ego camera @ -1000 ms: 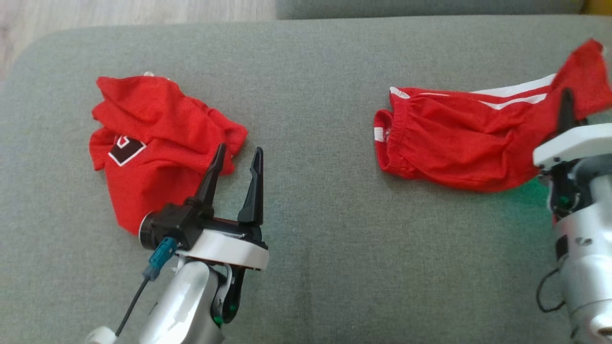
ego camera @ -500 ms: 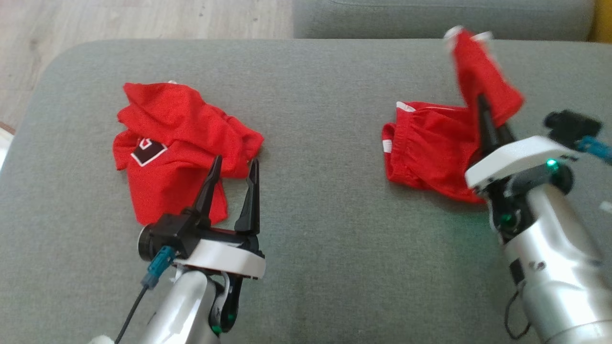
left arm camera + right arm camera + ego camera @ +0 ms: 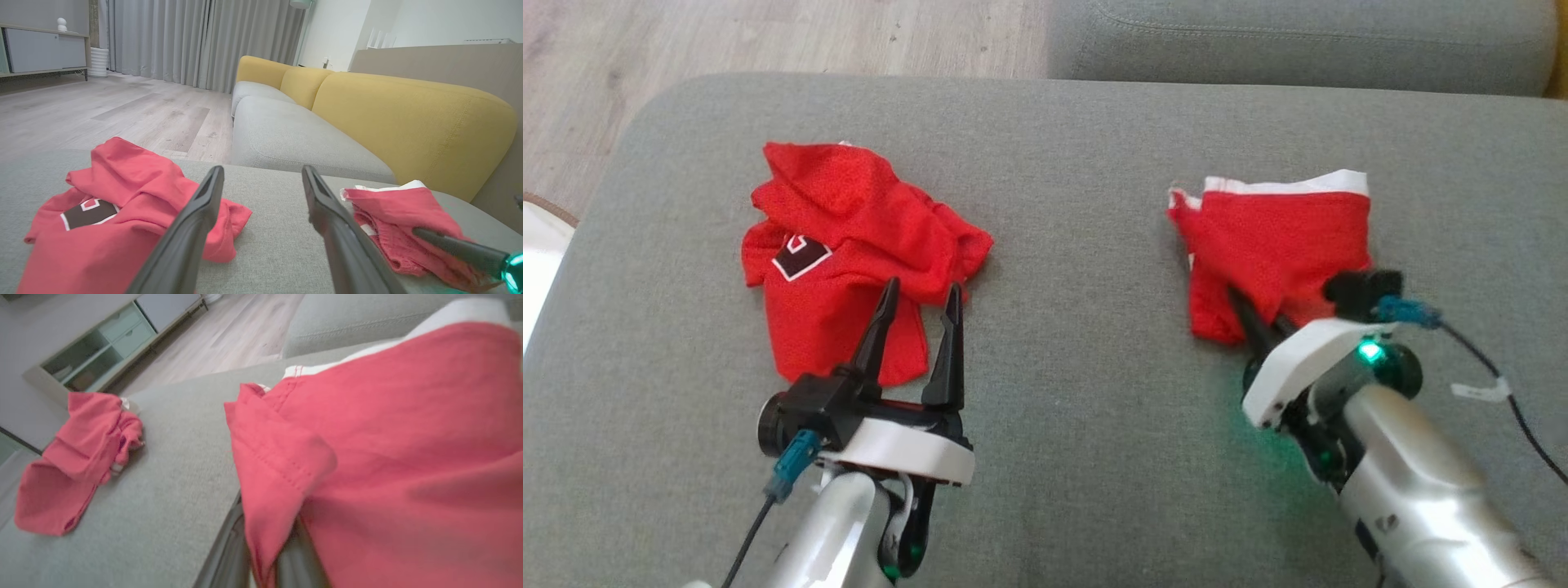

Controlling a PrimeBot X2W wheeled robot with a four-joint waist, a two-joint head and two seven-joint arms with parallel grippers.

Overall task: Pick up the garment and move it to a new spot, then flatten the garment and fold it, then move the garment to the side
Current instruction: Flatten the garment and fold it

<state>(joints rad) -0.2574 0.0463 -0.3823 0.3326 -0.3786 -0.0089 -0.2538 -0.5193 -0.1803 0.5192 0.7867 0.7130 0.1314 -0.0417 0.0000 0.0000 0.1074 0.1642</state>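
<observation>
Edges come first, so with my right gripper [image 3: 1245,309] clenched on the red shorts [image 3: 1282,233], doubled over on the grey cushion's [image 3: 1078,204] right side, I'd square the layers before letting go, left gripper [image 3: 921,287] spread and empty.

Nothing legible is showing. A dark, white-edged patch [image 3: 802,255] is sitting on the crumpled red garment [image 3: 866,224] just beyond the left gripper [image 3: 923,286], its mark unreadable.

Red garment [image 3: 1278,237] — white-trimmed, folded over — lies on grey cushion [image 3: 1078,245].
</observation>
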